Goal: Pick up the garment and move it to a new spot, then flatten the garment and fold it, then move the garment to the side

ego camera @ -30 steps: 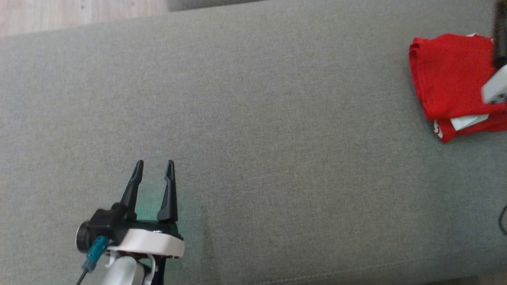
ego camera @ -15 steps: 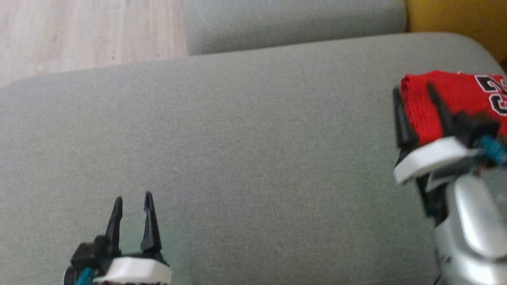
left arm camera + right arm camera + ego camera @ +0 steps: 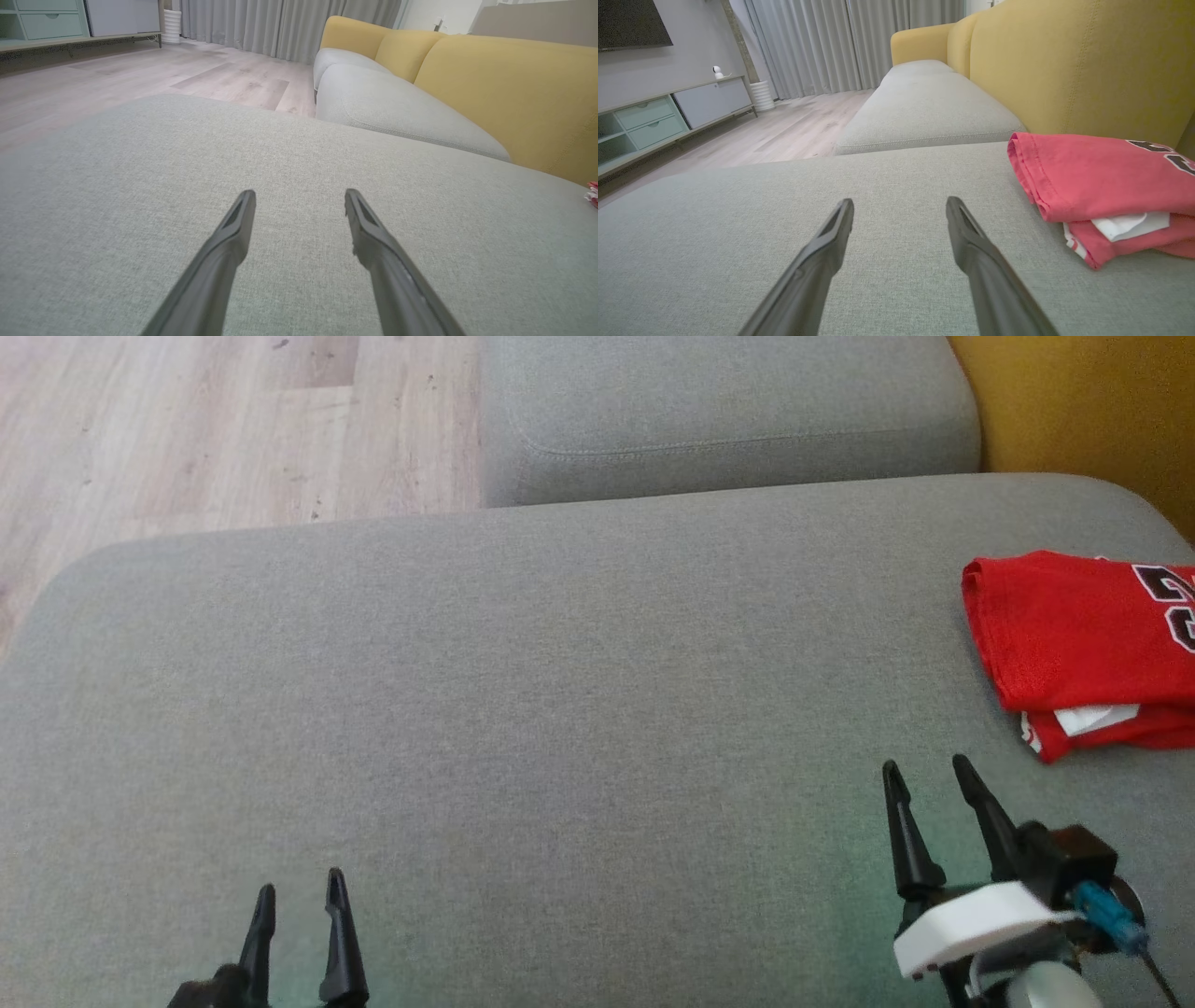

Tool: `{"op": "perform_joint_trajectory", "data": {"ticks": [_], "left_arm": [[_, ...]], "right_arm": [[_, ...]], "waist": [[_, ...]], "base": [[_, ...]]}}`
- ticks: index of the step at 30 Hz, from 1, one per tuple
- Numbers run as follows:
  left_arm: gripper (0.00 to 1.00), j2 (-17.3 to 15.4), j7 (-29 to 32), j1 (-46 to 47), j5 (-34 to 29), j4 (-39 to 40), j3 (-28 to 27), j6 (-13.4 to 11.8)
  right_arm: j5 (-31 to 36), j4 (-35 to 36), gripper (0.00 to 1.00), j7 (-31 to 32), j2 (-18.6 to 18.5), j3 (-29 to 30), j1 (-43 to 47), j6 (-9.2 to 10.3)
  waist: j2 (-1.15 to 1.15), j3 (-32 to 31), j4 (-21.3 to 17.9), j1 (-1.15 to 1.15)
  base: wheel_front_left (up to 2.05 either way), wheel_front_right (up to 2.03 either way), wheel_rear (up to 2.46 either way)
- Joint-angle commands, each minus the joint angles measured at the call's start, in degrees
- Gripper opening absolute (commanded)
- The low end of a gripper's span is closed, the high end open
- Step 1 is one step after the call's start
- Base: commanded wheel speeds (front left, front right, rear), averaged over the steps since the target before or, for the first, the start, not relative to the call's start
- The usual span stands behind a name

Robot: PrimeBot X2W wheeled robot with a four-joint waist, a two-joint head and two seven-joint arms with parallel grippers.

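The garment (image 3: 1074, 644) is a red jersey with black-and-white numbers, folded into a thick stack at the right edge of the grey sofa cushion (image 3: 560, 709). The right wrist view has the garment (image 3: 1092, 186) to the right of its fingers, a white inner layer showing at the fold. My right gripper (image 3: 924, 777) hovers open over bare cushion, below and left of the garment, holding nothing. My left gripper (image 3: 299, 894) stands open at the bottom left, far from the garment, with nothing between its fingers. A red sliver of the garment (image 3: 592, 192) shows at the left wrist view's right edge.
A second grey seat cushion (image 3: 719, 420) adjoins at the back. The yellow sofa backrest (image 3: 1083, 401) rises at the right. Wooden floor (image 3: 187, 439) lies beyond the cushion's rounded far-left edge. A low cabinet (image 3: 654, 121) stands across the room.
The head camera has tilted, shifting the whole picture. My right gripper has drawn back from over the garment to bare cushion below it. The garment stays folded in place.
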State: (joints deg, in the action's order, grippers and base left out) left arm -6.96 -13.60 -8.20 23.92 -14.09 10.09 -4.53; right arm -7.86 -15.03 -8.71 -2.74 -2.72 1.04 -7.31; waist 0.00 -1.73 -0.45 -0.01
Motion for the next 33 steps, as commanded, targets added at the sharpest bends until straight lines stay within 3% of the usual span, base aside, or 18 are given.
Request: {"op": "perform_joint_trajectory", "data": {"ticks": [1,24,25,33], "left_arm": [[1.00,-0.79,-0.07,1.63,0.29,1.78,-2.07,-0.24],[1.00,-1.22,2.16,1.67,1.31,2.13,-0.62,-0.60],[0.00,-0.50,2.43,-0.40,0.92,-0.03,0.98,-0.50],[0.00,0.30,3.35,-0.04,4.20,-2.62,0.17,0.11]], "right_arm": [[-0.27,2.15,1.00,-0.96,-0.16,-1.39,-1.78,-0.18],[1.18,0.72,1.00,-1.86,-0.14,-3.93,-0.49,-0.18],[1.22,-1.27,0.00,-0.94,0.05,-2.45,0.97,0.00],[-3.22,-3.61,0.00,-0.36,-0.13,-2.22,1.36,-0.01]], "waist": [[0.00,-0.12,0.19,0.01],[0.00,-0.67,1.59,0.01],[0.00,-0.67,1.60,0.01],[0.00,-0.54,1.55,0.01]], "base": [[0.00,0.00,0.00],[0.00,0.00,0.00],[0.00,0.00,0.00],[0.00,0.00,0.00]]}}
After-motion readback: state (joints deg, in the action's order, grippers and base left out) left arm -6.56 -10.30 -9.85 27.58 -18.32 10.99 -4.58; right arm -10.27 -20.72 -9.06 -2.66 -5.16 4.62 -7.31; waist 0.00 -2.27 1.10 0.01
